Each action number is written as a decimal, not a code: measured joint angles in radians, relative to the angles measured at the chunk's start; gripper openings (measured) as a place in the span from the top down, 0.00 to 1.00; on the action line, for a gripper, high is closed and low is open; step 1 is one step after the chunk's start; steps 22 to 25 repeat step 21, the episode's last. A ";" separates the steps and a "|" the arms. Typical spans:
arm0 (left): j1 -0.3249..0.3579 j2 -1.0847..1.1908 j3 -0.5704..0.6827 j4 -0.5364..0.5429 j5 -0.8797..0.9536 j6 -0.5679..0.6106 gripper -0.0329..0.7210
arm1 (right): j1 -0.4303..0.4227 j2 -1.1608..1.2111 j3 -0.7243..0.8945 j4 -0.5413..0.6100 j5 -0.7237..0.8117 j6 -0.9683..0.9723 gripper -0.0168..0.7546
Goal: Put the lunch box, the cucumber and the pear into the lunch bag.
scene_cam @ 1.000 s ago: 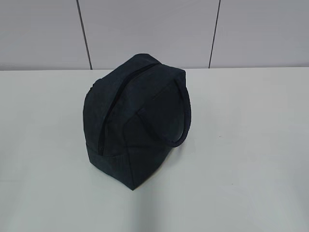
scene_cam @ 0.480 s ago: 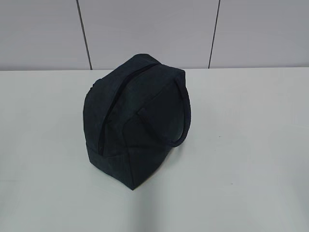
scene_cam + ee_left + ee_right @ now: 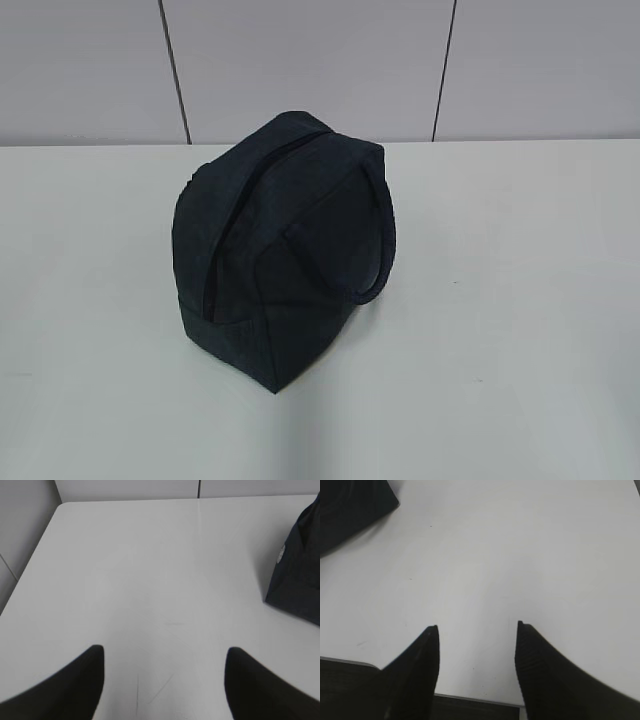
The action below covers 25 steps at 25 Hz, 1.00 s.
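The dark navy lunch bag [image 3: 275, 250] stands on the white table [image 3: 500, 300], its zipper line running down the left face and a looped strap handle [image 3: 385, 240] hanging on its right side. A corner of the bag shows at the right edge of the left wrist view [image 3: 300, 575] and at the top left of the right wrist view [image 3: 350, 505]. My left gripper [image 3: 164, 652] is open over bare table, nothing between its fingers. My right gripper [image 3: 477, 627] is open too, above the table's near edge. The lunch box, cucumber and pear are out of view.
A grey panelled wall [image 3: 320, 70] rises behind the table. The table's front edge [image 3: 470, 699] runs just under my right fingers. The table's left edge and far corner [image 3: 55, 510] lie ahead of my left gripper.
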 joint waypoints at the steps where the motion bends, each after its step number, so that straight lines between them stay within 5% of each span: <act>1: 0.000 -0.001 0.000 0.000 0.000 0.000 0.36 | 0.002 0.000 0.000 0.000 0.000 0.000 0.47; 25: 0.000 -0.001 0.000 0.000 0.000 0.000 0.43 | 0.002 0.000 0.000 0.000 -0.002 0.000 0.47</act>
